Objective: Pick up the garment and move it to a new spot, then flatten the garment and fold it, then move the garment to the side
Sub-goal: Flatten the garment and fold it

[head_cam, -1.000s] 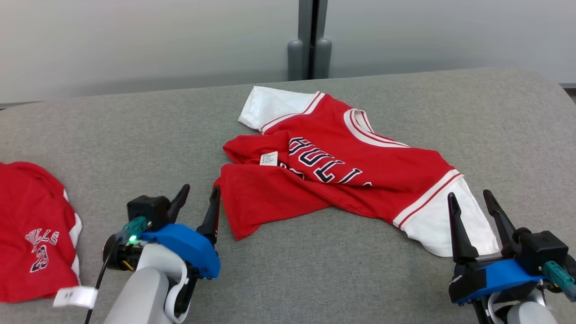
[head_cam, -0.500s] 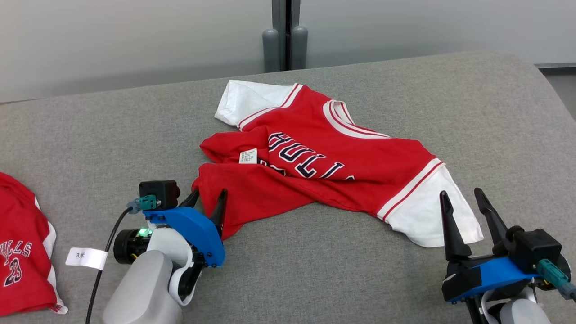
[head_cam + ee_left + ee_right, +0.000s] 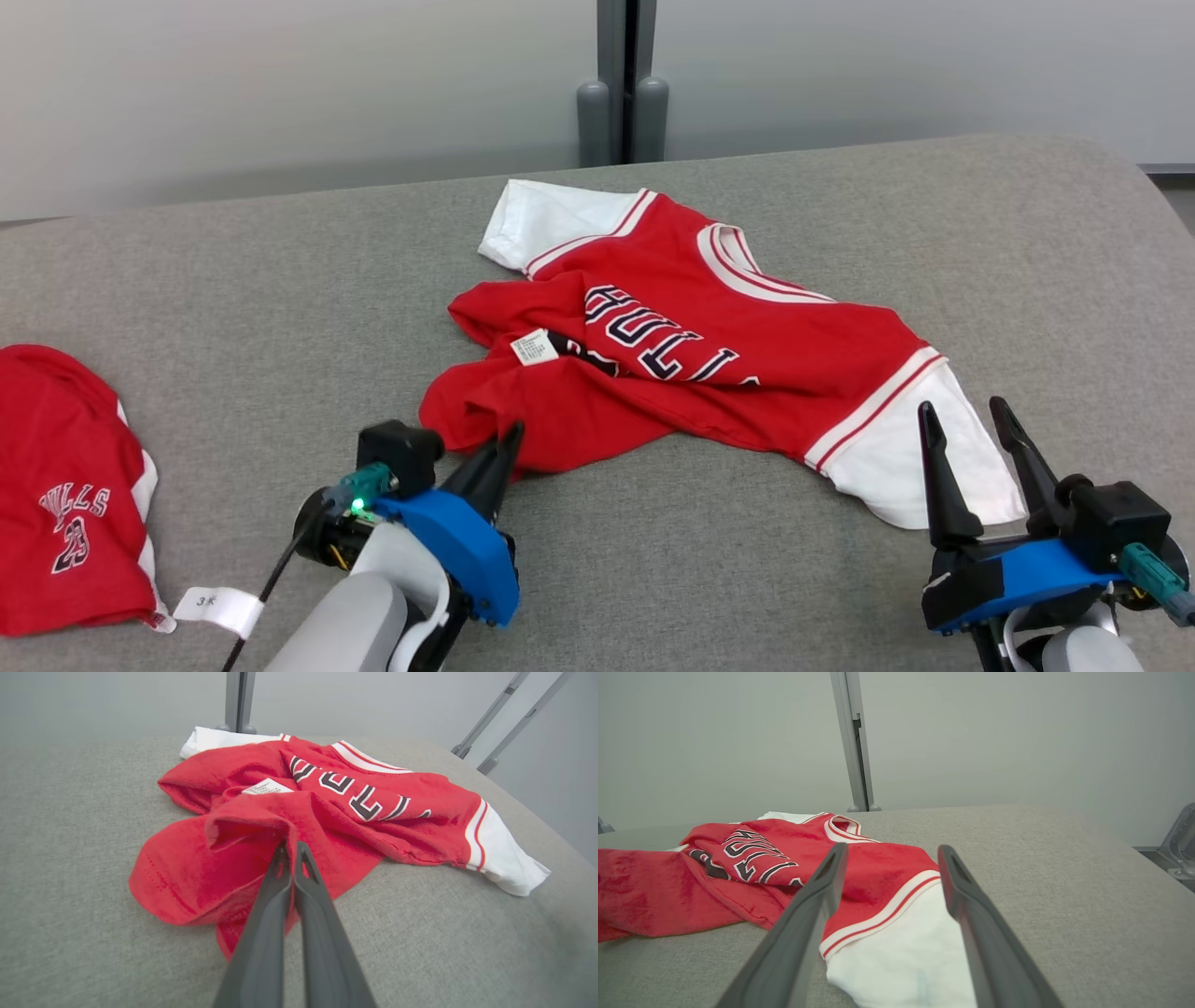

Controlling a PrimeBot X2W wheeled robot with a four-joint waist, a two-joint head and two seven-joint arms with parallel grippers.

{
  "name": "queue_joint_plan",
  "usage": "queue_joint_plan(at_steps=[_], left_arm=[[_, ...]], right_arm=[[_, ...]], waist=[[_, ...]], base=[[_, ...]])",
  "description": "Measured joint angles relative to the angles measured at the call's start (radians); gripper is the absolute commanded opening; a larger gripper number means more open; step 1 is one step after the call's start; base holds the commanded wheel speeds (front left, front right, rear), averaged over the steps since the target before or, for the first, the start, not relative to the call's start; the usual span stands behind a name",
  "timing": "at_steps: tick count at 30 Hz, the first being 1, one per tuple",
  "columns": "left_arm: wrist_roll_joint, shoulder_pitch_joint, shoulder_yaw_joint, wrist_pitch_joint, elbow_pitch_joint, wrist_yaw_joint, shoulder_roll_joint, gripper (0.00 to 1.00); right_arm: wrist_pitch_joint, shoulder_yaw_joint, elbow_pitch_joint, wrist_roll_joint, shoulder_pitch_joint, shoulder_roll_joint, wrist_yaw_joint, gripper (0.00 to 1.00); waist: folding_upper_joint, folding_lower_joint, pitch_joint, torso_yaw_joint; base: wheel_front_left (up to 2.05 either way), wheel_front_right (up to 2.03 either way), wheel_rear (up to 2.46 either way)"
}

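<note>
Head view: the jersey (image 3: 709, 364), likely soft and light, lies crumpled on the grey table (image 3: 233, 308), long axis sleeve to sleeve from far left to near right, collar (image 3: 747, 266) facing away. Left wrist view: the left gripper (image 3: 289, 849) is clenched on a hem fold (image 3: 243, 826), a sound hold. Right wrist view: the right gripper (image 3: 892, 854) hangs released before the white sleeve (image 3: 901, 961).

jersey (image 3: 794, 350): "ULL", upright | second red garment (image 3: 65, 448): "ULLS 23" | white tag (image 3: 221, 605): "3"
</note>
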Motion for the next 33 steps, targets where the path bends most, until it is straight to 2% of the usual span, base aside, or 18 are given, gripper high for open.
queue_joint_plan(at_steps=[7,8,9,10,11,15,18,24,28,33], left_arm=[[0.049,0.110,-0.204,-0.012,-0.210,-0.001,0.114,0.00],[0.060,0.119,-0.230,-0.008,-0.226,-0.001,0.125,0.21],[0.065,0.128,-0.249,0.001,-0.238,-0.001,0.137,0.87],[0.063,0.139,-0.262,0.017,-0.243,-0.001,0.144,0.87],[0.064,0.147,-0.281,0.036,-0.246,-0.001,0.152,1.00],[0.035,0.179,-0.342,0.102,-0.287,-0.001,0.171,1.00],[-0.016,0.205,-0.337,0.157,-0.318,0.002,0.195,1.00],[-0.076,0.197,-0.210,0.156,-0.406,0.099,0.237,1.00],[-0.097,0.153,-0.158,0.175,-0.380,0.140,0.238,1.00],[-0.118,0.061,-0.134,0.202,-0.259,0.149,0.198,1.00]], right_arm=[[0.008,-0.008,-0.008,0.000,0.015,0.000,0.000,1.00],[0.009,-0.008,-0.009,0.000,0.015,0.000,0.000,1.00],[0.010,-0.007,-0.010,0.000,0.016,0.000,0.000,1.00],[0.010,-0.005,-0.011,0.000,0.016,0.000,0.000,1.00],[0.014,-0.003,-0.011,0.000,0.016,0.000,0.000,1.00],[0.018,0.001,-0.019,-0.001,0.016,0.000,0.000,1.00],[0.021,0.001,-0.022,-0.001,0.019,0.000,0.000,1.00],[0.021,0.000,-0.024,0.002,0.025,0.000,0.000,1.00],[0.020,0.007,-0.023,0.009,0.023,0.000,0.000,1.00],[0.017,0.015,-0.026,0.012,0.010,0.000,0.000,1.00]], waist=[[0.0000,0.0000,-0.012,0.053],[0.0000,0.0000,-0.013,0.061],[-0.0001,0.0000,-0.013,0.068],[0.0000,0.0000,-0.014,0.074],[0.0000,0.0000,-0.015,0.079],[0.0000,0.0000,-0.017,0.089],[0.0000,0.0000,-0.019,0.091],[0.0000,0.0000,-0.017,0.080],[0.0000,0.0000,-0.006,0.063],[0.0000,0.0000,0.018,0.040]], base=[[0.00,0.00,0.00],[0.00,0.00,0.00],[0.00,0.00,0.00],[0.00,0.00,0.00],[0.00,0.00,0.00],[0.00,0.00,0.00],[0.00,0.00,0.00],[0.00,0.00,0.00],[0.00,0.00,0.00],[0.00,0.00,0.00]])
